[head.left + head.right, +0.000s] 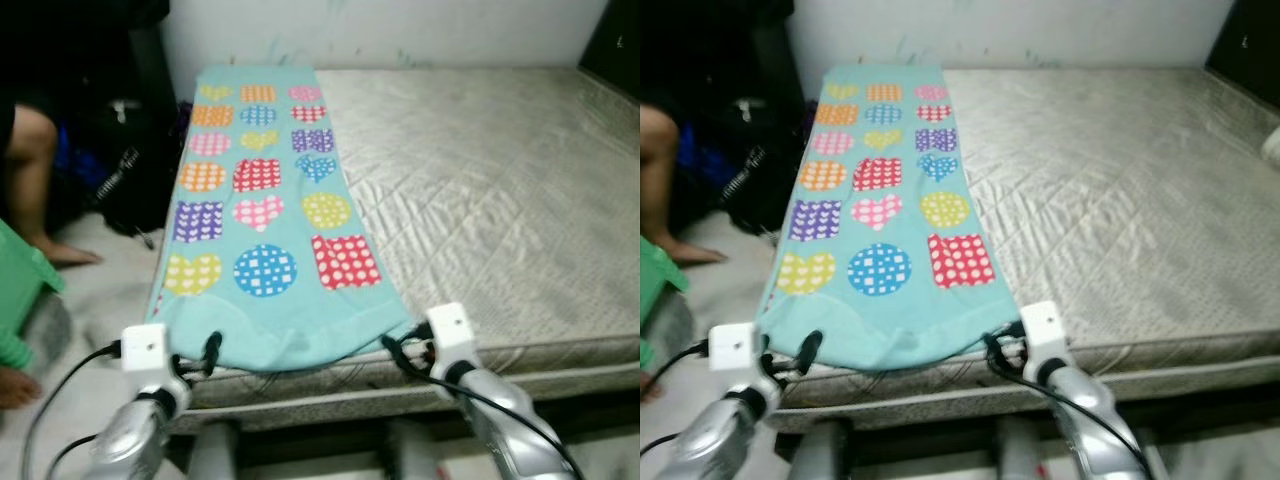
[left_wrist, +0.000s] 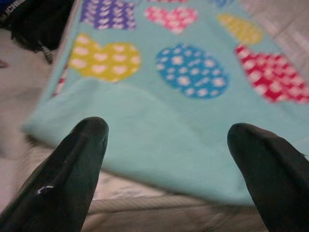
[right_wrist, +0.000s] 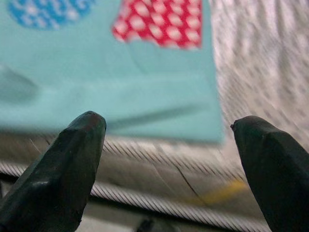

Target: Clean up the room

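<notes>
From the head views, a turquoise blanket (image 1: 265, 210) with coloured hearts, circles and squares lies lengthwise along the left side of the bare mattress (image 1: 490, 190). The left wrist view shows the left gripper (image 2: 166, 159) spread wide, released, just before the blanket's near edge. The right wrist view shows the right gripper (image 3: 169, 159) likewise released at the near right corner.

Bare quilted mattress (image 1: 480, 190); teal patterned blanket (image 1: 265, 210) spread flat along its left side.
</notes>
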Robot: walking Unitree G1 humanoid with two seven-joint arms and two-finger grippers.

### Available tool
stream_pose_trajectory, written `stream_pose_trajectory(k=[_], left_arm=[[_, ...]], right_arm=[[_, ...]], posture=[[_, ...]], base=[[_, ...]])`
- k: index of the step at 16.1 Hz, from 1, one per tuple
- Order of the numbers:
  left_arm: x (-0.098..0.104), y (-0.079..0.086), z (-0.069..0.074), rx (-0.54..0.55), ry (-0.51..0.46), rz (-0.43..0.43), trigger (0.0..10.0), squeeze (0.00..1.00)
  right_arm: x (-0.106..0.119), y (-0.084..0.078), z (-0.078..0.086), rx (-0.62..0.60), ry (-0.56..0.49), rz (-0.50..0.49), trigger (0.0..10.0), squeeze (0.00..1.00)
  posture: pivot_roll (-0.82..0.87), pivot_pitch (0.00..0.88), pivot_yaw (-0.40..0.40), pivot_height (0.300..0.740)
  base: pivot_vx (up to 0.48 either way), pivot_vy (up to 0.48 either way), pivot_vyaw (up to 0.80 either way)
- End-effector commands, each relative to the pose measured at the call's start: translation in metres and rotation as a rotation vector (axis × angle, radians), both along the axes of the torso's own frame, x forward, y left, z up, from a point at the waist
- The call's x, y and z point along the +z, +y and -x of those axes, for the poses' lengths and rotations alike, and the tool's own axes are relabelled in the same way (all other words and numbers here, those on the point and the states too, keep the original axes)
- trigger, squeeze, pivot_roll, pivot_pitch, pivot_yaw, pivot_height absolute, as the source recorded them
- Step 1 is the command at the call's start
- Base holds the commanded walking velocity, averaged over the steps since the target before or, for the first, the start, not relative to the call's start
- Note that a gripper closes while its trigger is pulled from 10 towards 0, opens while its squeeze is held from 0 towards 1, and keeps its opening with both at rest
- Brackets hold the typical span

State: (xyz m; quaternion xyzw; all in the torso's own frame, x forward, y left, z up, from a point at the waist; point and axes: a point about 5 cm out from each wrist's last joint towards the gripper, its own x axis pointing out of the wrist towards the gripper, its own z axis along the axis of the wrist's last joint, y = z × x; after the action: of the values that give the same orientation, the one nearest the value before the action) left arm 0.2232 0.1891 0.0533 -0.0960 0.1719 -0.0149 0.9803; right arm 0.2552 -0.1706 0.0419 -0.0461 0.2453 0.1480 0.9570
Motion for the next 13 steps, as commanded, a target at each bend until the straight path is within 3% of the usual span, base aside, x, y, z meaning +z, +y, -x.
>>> stream_pose_trajectory(k=[1,13], left_arm=[[-0.0014,-0.0010,0.0017,-0.004,0.016,-0.010,10.0,0.00],[-0.0014,-0.0010,0.0017,-0.004,0.016,-0.010,10.0,0.00]], right_arm=[[0.0016,-0.0035,-0.0003,-0.008,-0.004,0.004,10.0,0.00],[0.0016,-0.0035,-0.0003,-0.008,-0.004,0.004,10.0,0.00]], posture=[[-0.08,0.000,-0.024,0.575],[-0.08,0.000,-0.024,0.575]], base=[[0.000,0.000,0.00],[0.000,0.000,0.00]])
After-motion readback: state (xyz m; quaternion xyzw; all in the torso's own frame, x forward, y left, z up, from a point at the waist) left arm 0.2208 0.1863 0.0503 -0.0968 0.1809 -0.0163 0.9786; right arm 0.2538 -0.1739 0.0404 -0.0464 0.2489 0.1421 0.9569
